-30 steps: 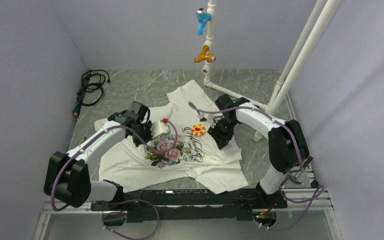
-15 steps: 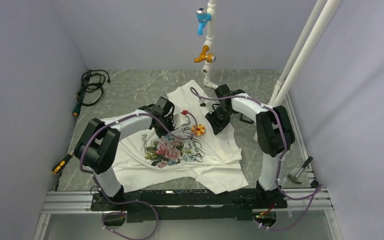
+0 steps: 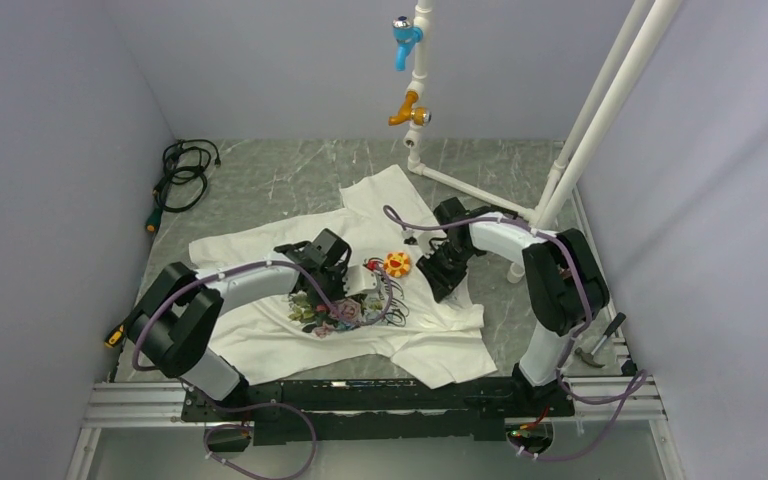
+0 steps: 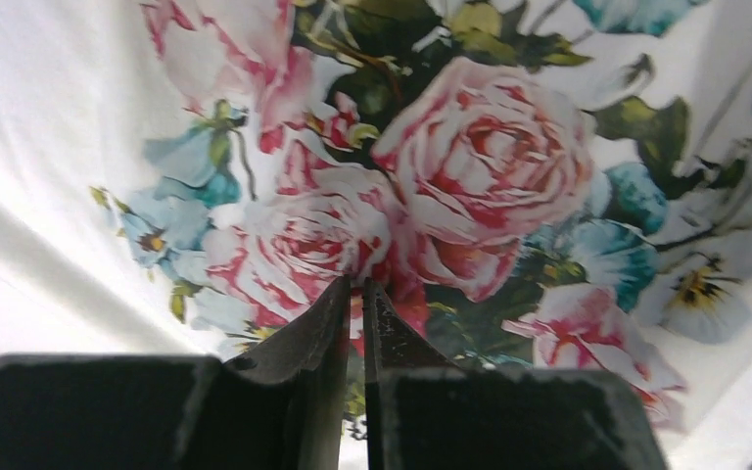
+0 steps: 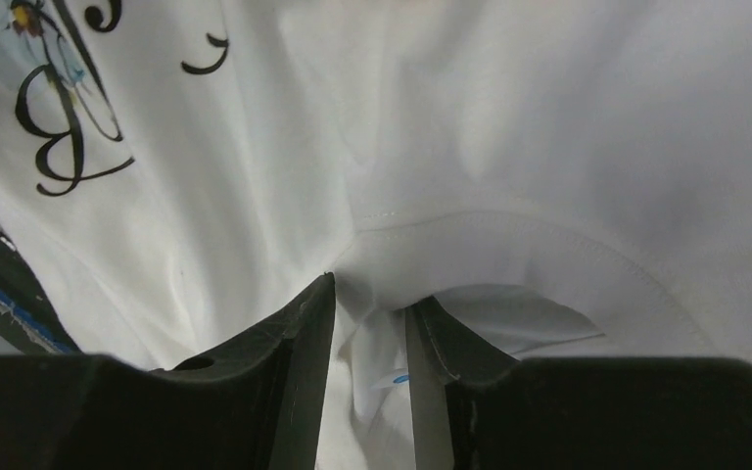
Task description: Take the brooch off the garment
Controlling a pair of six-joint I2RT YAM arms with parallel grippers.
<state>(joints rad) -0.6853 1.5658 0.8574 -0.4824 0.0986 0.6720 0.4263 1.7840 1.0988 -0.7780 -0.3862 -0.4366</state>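
The garment (image 3: 260,340), a white T-shirt with a rose print, lies spread on the table. The brooch (image 3: 396,263), a small orange-yellow flower, sits on its chest just right of the print. My left gripper (image 3: 368,283) is shut, its tips pressed on the pink roses (image 4: 480,157) just left of the brooch. In the left wrist view (image 4: 355,284) the brooch is out of view. My right gripper (image 3: 438,272) is just right of the brooch. In the right wrist view (image 5: 372,292) it is part open around a fold of the white collar seam (image 5: 548,245).
A white pipe frame (image 3: 480,190) with a blue tap (image 3: 403,40) and a yellow tap (image 3: 407,108) stands behind the shirt. A black cable coil (image 3: 182,175) lies at the back left. A hammer (image 3: 595,345) lies at the right edge, a yellow-and-black tool (image 3: 117,333) at the left.
My left gripper swung right toward the brooch, then came down and nearer onto the rose print. My right gripper shifted slightly nearer, staying on the collar. The shirt's upper part shifted a little.
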